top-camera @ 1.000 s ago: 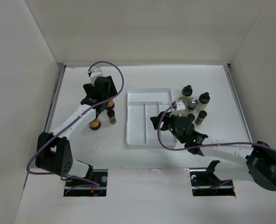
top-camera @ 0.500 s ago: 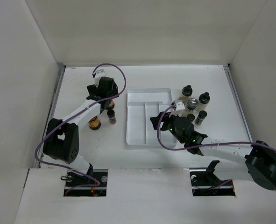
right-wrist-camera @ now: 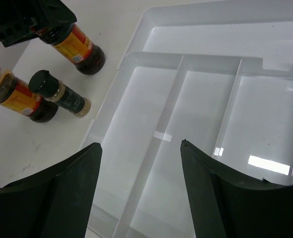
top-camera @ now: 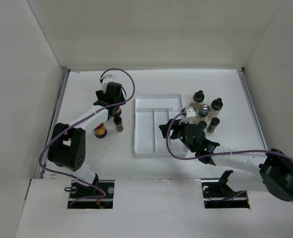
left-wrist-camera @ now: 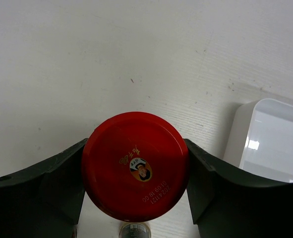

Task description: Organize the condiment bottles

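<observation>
Left wrist: left gripper clasps the red-capped bottle near the white tray; right gripper hangs released above it.

Tray lies between two groups of bottles

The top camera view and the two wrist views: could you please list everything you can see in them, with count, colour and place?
Tray: one, white, compartmented, table centre.
Red-capped bottles: two, yellow-dark labels, left of the tray; far red-capped bottle gripped at its cap, near red-capped bottle standing free.
Black-capped shakers: one left of the tray, at least three right of it.
Grey-capped bottle: one, among the right group.
Table: one, white.
Cables: two, purple, looping above the table.
Left pincer: dark, closed on the far red-capped bottle's cap.
Right pincer: dark, open, empty, above the tray.
</observation>
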You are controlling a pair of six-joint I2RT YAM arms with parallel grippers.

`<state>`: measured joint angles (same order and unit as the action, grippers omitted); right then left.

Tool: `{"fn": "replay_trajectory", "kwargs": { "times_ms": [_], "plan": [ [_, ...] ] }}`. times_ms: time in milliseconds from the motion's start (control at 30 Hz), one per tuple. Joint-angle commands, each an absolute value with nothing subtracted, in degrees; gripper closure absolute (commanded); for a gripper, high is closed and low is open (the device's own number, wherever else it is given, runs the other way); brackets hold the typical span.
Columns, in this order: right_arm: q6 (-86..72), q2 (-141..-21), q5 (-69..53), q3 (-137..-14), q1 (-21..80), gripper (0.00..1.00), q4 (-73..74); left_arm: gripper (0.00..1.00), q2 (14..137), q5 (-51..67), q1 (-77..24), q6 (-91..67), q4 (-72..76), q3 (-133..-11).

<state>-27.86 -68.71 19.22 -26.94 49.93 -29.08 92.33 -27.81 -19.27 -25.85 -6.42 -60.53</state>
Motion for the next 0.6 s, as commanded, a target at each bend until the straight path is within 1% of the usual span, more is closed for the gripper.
{"fn": "replay_trajectory", "kwargs": {
  "times_ms": [0, 67, 233, 333, 567],
  "plan": [
    [-27.8, -68.6, 19.8, -28.8, 49.8, 0.28, -32.2, 0.57, 89.6, -30.1, -19.7, -25.0, -3.3, -64.5],
    [-28.0, -68.6, 20.0, -28.7, 49.6, 0.28, -32.2, 0.59, 88.0, -31.0, -19.7, -24.0, -2.5, -65.7],
    [-28.6, -68.4, 20.0, -28.0, 48.2, 0.27, -32.9, 0.6, 86.0, -31.0, -20.0, -21.5, -2.8, -72.1],
    [-29.3, -67.8, 19.9, -27.6, 47.6, 0.25, -32.9, 0.6, 85.9, -30.8, -22.2, -20.7, -2.9, -75.7],
    [-30.8, -67.0, 20.3, -26.5, 45.2, 0.25, -33.0, 0.6, 91.9, -28.7, -29.7, -20.4, -2.4, -83.0]
  ]
}}
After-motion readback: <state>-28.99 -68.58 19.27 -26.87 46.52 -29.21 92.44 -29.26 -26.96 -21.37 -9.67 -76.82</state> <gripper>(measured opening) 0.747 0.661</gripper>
